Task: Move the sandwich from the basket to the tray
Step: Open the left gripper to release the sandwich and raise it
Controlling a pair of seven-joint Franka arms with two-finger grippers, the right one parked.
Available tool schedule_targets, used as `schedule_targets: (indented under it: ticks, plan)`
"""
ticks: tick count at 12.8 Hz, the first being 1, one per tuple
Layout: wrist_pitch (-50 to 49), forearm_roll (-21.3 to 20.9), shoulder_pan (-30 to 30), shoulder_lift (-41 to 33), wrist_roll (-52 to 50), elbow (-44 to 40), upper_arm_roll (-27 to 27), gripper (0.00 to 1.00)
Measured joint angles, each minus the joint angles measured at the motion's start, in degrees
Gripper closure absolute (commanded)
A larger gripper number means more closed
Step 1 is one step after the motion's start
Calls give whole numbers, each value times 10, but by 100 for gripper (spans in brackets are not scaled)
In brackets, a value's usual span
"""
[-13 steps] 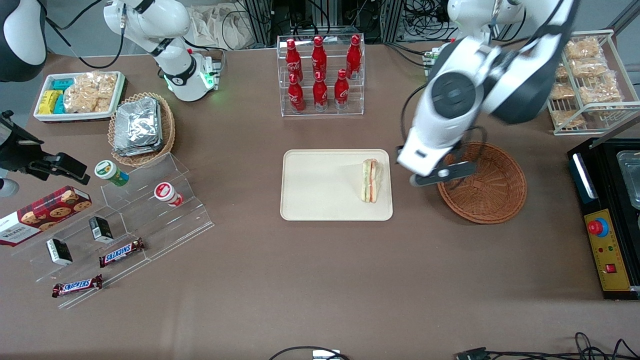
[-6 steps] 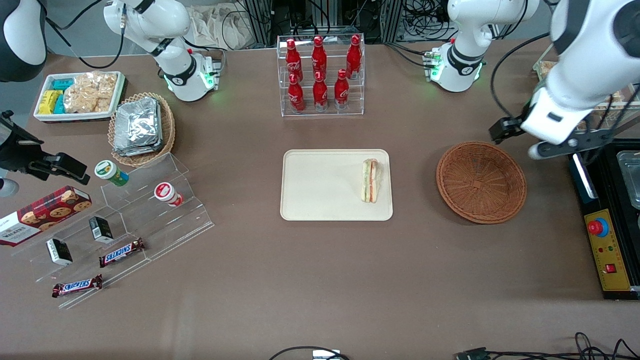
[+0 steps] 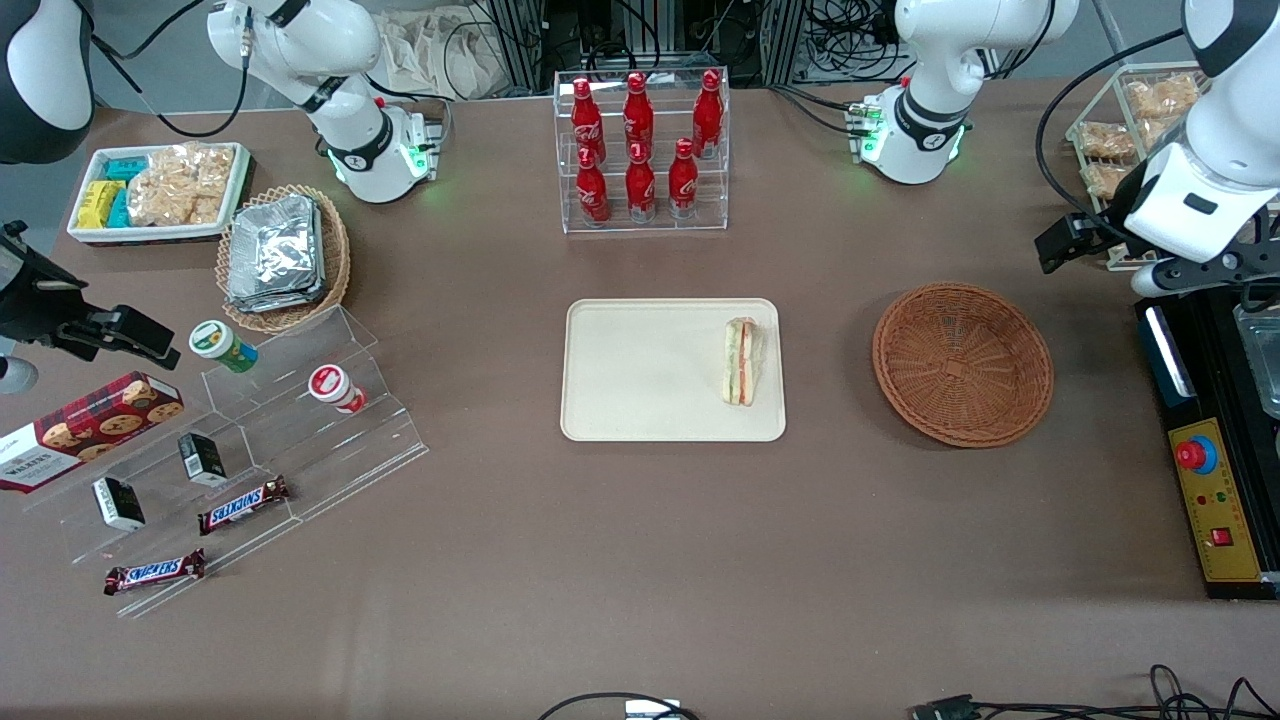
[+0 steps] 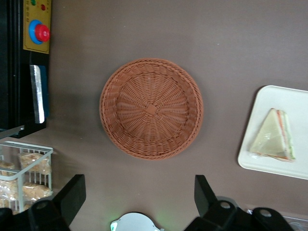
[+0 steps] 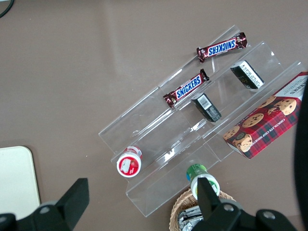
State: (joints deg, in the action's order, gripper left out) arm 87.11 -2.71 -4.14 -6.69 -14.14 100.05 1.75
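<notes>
End effector (image 4: 137,199) raised high, toward working arm's end of surface (image 3: 640,560), fingers (image 4: 72,192) spread wide apart, holding nothing. One sandwich (image 3: 741,361) lying on cream tray (image 3: 640,400), at the edge nearest the basket. One round reddish-brown wicker basket (image 3: 963,363) beside tray, apart from it, nothing inside. Nothing between tray and basket. Six red cola bottles (image 3: 638,140) in clear rack, farther from front camera than tray. Black control box (image 3: 1215,500) with red button near basket. Two Snickers bars (image 5: 186,89) on acrylic stand (image 5: 192,130), toward parked arm's end.
</notes>
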Motion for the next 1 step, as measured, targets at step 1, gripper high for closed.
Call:
schedule_targets:
  ticks: [1]
  plan:
    - [-1,8,0,0,0,-1,-2,0]
